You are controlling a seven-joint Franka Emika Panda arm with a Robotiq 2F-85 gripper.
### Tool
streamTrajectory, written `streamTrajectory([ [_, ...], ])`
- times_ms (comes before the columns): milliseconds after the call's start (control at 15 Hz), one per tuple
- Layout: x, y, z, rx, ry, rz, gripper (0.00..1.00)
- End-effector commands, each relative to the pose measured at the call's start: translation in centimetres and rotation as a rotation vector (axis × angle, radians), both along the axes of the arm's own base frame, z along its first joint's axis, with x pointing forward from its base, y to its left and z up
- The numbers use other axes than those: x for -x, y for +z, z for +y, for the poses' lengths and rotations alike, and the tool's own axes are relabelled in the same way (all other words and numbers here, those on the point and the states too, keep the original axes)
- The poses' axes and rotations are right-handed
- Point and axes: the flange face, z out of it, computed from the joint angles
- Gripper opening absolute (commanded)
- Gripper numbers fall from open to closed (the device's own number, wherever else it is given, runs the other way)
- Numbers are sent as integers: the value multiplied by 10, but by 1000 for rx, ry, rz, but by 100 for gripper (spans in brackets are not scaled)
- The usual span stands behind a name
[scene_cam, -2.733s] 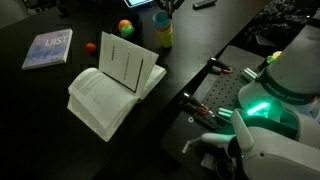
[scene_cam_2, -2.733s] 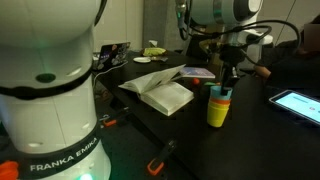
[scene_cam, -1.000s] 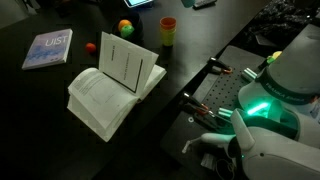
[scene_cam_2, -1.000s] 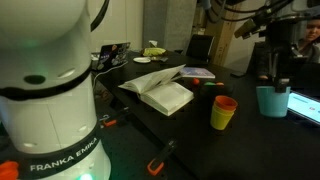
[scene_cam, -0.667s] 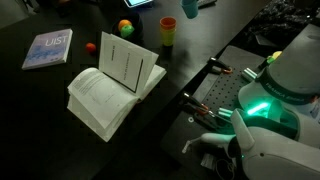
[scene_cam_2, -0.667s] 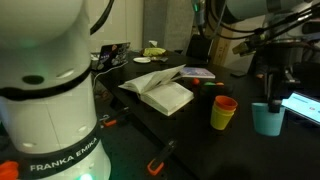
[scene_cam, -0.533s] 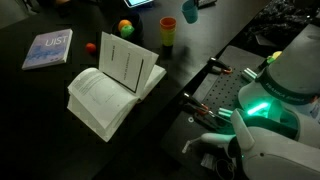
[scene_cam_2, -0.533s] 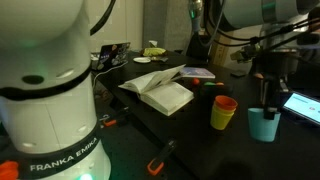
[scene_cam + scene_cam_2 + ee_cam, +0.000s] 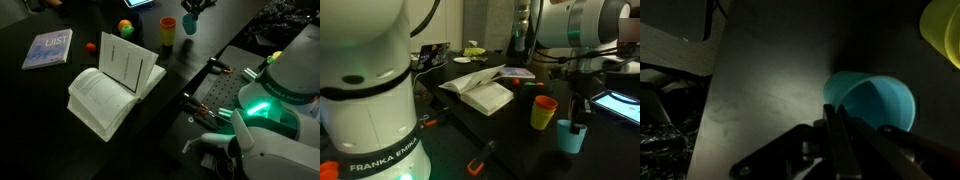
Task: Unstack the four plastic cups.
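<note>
Presently we find the teal cup (image 9: 572, 138) hanging above the dark surface (image 9: 508, 132), just beside the orange-topped stack (image 9: 543, 112) — not touching it. We note the claw (image 9: 578, 124) clamped on the teal cup's rim.

Robotics lab bench — black table (image 9: 40, 120), open book (image 9: 110, 85) at centre, red-handled hand tools (image 9: 205, 103) at 3 o'clock beside the arm's base (image 9: 268, 102).

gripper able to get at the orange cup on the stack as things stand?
Probably yes, but not straight away. The gripper sits at the rim of the teal cup and would have to set it down first. The orange cup tops the stack just beside it, with nothing above its open rim.
</note>
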Motion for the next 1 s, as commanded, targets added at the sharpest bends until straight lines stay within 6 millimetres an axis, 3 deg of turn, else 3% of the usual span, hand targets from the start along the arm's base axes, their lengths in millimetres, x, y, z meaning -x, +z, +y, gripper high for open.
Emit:
streamTrajectory([
  [0, 0, -3, 2, -16, -32, -50, 2],
  [133, 1, -6, 4, -23, -45, -56, 2],
  [200, 2, -7, 5, -27, -51, -56, 13],
  [267, 3, -7, 5, -30, -55, -58, 31],
  [667, 1, 1, 4, -27, -62, -67, 76],
  [867, -11, 17, 17, -40, -53, -73, 97],
  [933, -17, 22, 26, -46, -41, -81, 100],
])
